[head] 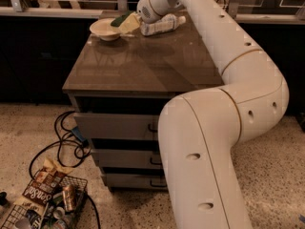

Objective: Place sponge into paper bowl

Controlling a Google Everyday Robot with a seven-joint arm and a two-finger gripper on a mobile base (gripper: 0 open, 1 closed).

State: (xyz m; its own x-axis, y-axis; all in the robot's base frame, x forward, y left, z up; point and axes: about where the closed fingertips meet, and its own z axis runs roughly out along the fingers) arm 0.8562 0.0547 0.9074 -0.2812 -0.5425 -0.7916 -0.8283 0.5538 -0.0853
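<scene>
The sponge (pixel 125 22), yellow foam with a dark green top, is held tilted in my gripper (pixel 133 19) at the far end of the brown cabinet top. It hangs over the right rim of the paper bowl (pixel 103 29), a shallow cream-white bowl at the far left corner. My gripper is shut on the sponge, with the white arm reaching in from the right and arching over the top.
A white plastic bottle (pixel 163 25) with a printed label lies on its side just right of my gripper. The cabinet top (pixel 143 61) sits over drawers (pixel 114 128). Black cables (pixel 66 142) and a wire basket of snack bags and cans (pixel 40 202) lie on the floor at left.
</scene>
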